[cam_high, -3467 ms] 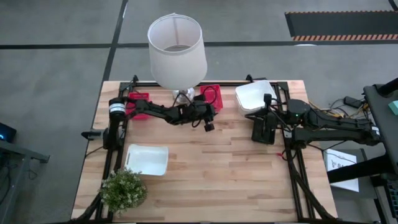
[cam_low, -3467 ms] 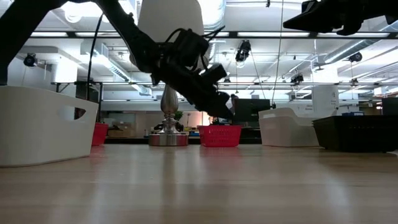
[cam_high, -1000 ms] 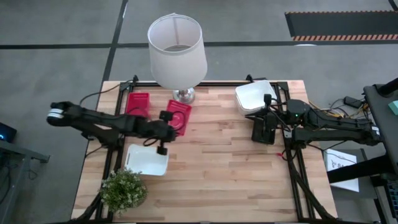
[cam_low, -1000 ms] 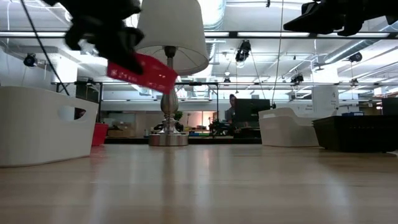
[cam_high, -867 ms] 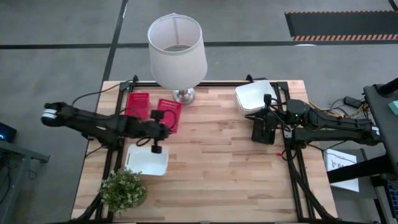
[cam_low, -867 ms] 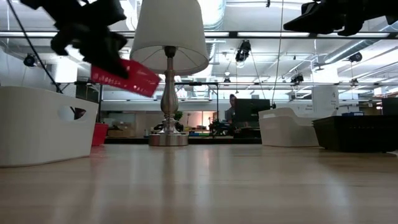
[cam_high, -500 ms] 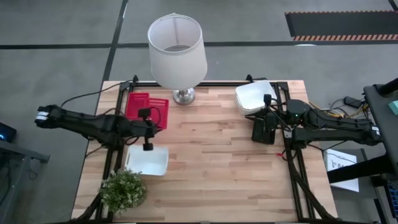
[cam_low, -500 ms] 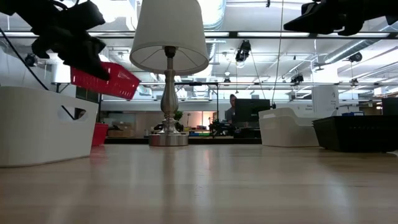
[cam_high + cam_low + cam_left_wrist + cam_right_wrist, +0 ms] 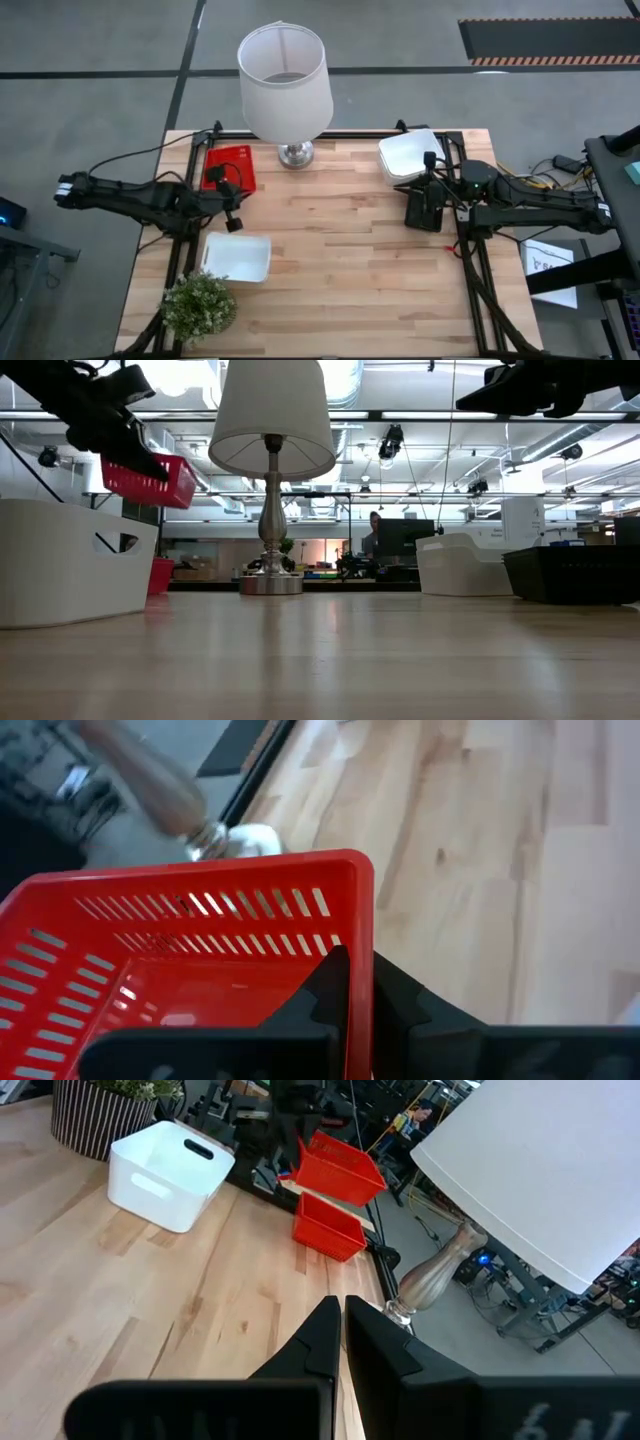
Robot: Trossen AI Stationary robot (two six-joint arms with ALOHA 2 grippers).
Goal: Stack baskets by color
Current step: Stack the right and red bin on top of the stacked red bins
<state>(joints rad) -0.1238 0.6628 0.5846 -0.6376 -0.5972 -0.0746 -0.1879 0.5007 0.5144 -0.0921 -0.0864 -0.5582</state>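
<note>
1. Left arm (image 9: 130, 193) is raised across table's 9 o'clock edge, reaching toward table's middle. Left gripper (image 9: 232, 196) is clamped on near wall of a red basket (image 9: 231, 166); in wrist view the fingers (image 9: 330, 988) pinch the rim, mouth facing up.
2. Held red basket is in the air at table's 10–11 o'clock, over a second red basket (image 9: 330, 1226) that sits on the wood. Low view shows it up high, tilted a bit, lattice side (image 9: 150, 481) facing cam. Long axis runs roughly near-to-far from above.
3. White basket (image 9: 237, 256) sits at 8 o'clock, near the gripper, long axis left-right, cut-out handle on its left end. Potted plant (image 9: 200, 304) just beside it toward 7 o'clock.
4. Lamp (image 9: 285, 82) stands at 12 o'clock, shade overhanging far edge; base (image 9: 294, 154) just right of the red baskets, apart from them.
5. More white baskets (image 9: 410, 156), nested, at 1–2 o'clock. Black baskets (image 9: 423, 207) at 3 o'clock, just beside them.
6. Right arm (image 9: 540, 208) waits at 3 o'clock edge, right gripper (image 9: 340, 1332) pinched closed on nothing, above the black baskets.
</note>
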